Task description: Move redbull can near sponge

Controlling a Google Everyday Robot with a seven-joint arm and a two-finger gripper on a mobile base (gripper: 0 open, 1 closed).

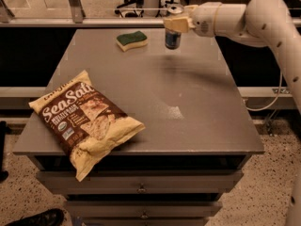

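Observation:
The redbull can [172,39] is a slim blue-and-silver can held upright above the far part of the grey table [188,93]. My gripper [176,23] comes in from the right on a white arm and is shut on the can's upper part. The can hangs a little above the tabletop. The sponge [131,40], dark green over yellow, lies flat on the table's far side, to the left of the can with a gap between them.
A brown and yellow Sea Salt chip bag [84,119] lies at the table's front left, overhanging the front edge. Drawers [141,188] sit below the tabletop. A rail and glass partition [94,20] run behind the table.

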